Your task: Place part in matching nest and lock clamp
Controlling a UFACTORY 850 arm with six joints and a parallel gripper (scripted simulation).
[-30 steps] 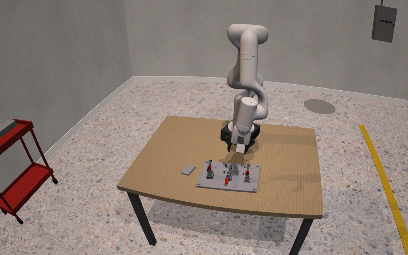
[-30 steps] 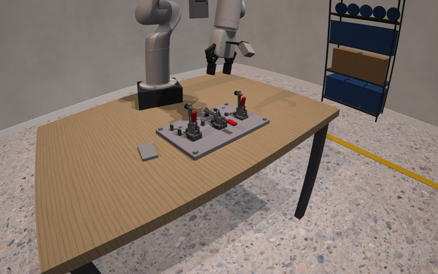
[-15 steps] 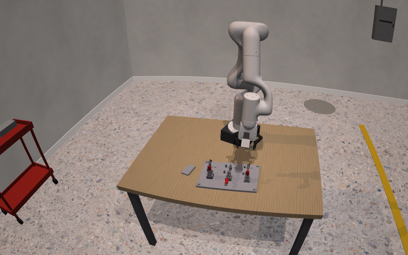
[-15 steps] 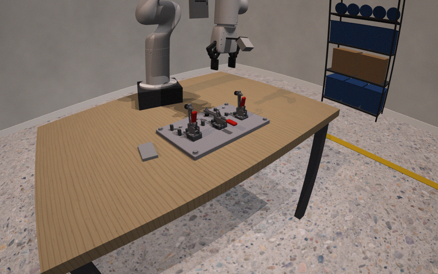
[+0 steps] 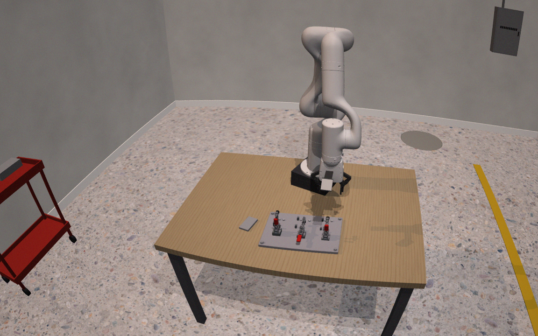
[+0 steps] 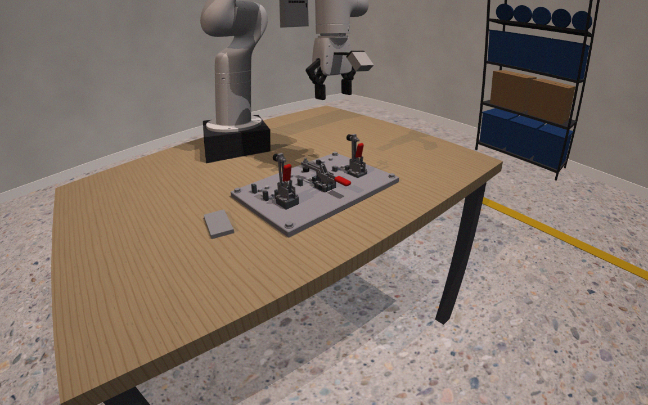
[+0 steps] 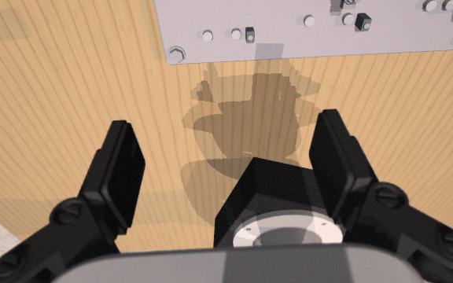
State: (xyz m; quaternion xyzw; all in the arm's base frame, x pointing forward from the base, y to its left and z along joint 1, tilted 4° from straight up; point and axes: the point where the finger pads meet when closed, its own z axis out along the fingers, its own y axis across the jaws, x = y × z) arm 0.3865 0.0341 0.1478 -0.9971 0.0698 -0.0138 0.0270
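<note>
The grey flat part (image 5: 248,223) (image 6: 218,224) lies on the table beside the fixture plate (image 5: 283,245) (image 6: 311,211) (image 7: 195,16). The clamp nearest the part (image 5: 276,227) (image 6: 286,190) stands open, its bar and red handle up. The middle clamp (image 5: 301,232) (image 6: 324,179) has its bar lowered and red handle down; locking cannot be judged. The far clamp (image 5: 325,233) (image 6: 357,165) stands open. The nests look empty. My gripper (image 6: 333,94) (image 7: 225,137) is open and empty, high above the table between plate and robot base. The part is outside the wrist view.
Small dark blocks and round pads stand on the plate, with bolts at its corners. The robot base (image 5: 304,181) (image 6: 235,140) (image 7: 266,177) stands behind the plate. A red cart (image 5: 28,246) stands left of the table, and a shelf rack (image 6: 530,75) stands behind it.
</note>
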